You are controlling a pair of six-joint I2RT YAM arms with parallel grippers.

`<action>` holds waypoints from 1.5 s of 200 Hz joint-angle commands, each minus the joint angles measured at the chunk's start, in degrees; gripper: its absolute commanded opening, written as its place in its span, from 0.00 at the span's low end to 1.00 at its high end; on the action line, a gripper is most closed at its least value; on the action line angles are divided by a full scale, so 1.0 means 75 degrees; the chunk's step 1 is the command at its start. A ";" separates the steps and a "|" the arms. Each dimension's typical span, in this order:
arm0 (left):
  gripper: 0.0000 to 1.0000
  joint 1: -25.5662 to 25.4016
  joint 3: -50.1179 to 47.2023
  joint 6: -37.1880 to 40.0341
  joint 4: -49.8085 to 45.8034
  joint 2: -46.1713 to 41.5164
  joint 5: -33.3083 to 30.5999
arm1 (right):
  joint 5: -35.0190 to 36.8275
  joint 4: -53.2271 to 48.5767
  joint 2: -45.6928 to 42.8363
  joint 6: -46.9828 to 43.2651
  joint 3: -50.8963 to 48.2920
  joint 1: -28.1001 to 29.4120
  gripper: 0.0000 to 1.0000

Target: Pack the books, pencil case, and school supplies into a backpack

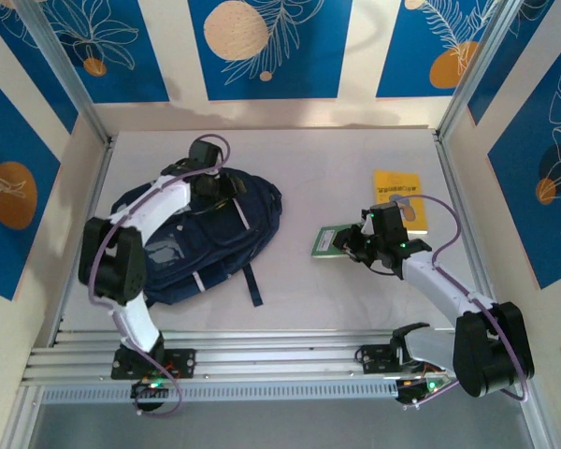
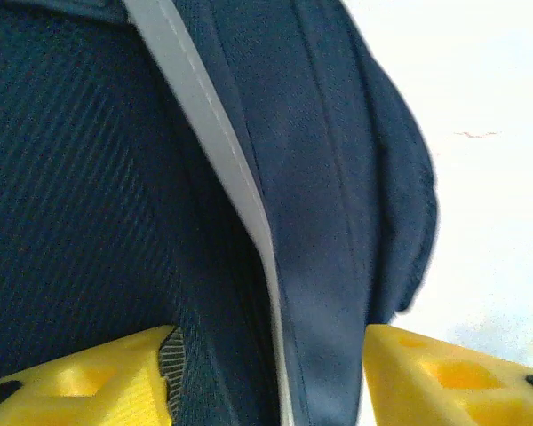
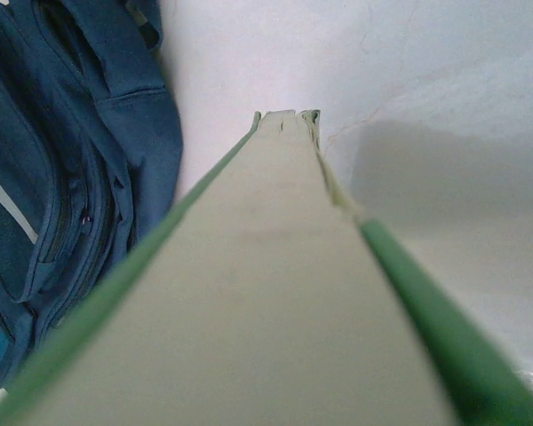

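Though small, green-covered book [image 1: 326, 241], pale page edges

1. No word, number or brand can be read in any of these views.
2. The yellow book [image 1: 399, 199] has a few lines of dark print near its far edge. They are too small to make out.
3. The green book [image 1: 325, 242] lies too small in the top view for any print on its cover to be told. In the right wrist view, its page edges are plain.
4. The backpack [image 1: 252, 210] has a pale patch [image 1: 165, 251] on its front pocket. It is too blurred to tell whether it carries lettering. The grey stripe [image 2: 204, 133] in the left wrist view is plain.
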 commanded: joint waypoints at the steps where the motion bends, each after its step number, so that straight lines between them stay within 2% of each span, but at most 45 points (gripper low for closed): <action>1: 0.51 0.0058 0.0484 -0.0223 0.0199 0.0465 0.0310 | 0.0043 0.0069 -0.0126 -0.0166 0.0155 0.0021 0.00; 51: 0.23 -0.0207 0.1154 0.0138 0.0226 0.0974 0.0690 | 0.0010 0.0209 -0.0043 -0.0140 0.0041 0.0043 0.00; 86: 0.13 -0.0257 0.1298 0.0290 0.0027 0.1091 0.0837 | 0.0049 0.0157 -0.0064 -0.0098 0.0120 0.0090 0.00; 113: 0.00 -0.0346 0.1332 0.0374 -0.0043 0.1190 0.1012 | 0.0100 0.0077 -0.0113 -0.0082 0.0165 0.0106 0.00; 137: 0.00 -0.0572 0.1524 0.0568 -0.0220 0.1212 0.1091 | 0.0531 -0.0342 -0.0329 -0.0050 0.0290 0.0111 0.00; 173: 0.00 -0.1272 0.2857 0.1467 -0.1358 0.1328 0.1400 | 0.2087 -0.1297 -0.1102 0.0062 0.0607 0.0311 0.00; 195: 0.00 -0.1670 0.3664 0.2116 -0.2031 0.1312 0.2111 | 0.3027 -0.1926 -0.1699 -0.0006 0.0915 0.0542 0.00; 230: 0.00 -0.1758 0.3684 0.2697 -0.2537 0.0241 0.2583 | 0.4447 -0.3046 -0.2991 -0.0157 0.1665 0.0891 0.00; 252: 0.00 -0.1699 0.3677 0.3090 -0.2913 -0.0599 0.2901 | 0.4196 -0.3167 -0.3757 -0.0403 0.2061 0.0929 0.00; 282: 0.00 -0.1433 0.3689 0.3325 -0.3257 -0.1422 0.3613 | 0.2956 -0.3133 -0.4113 -0.0644 0.2452 0.0941 0.00; 300: 0.00 -0.1074 0.3473 0.3226 -0.3048 -0.1835 0.4398 | 0.2456 -0.3349 -0.4207 -0.0404 0.2493 0.0941 0.00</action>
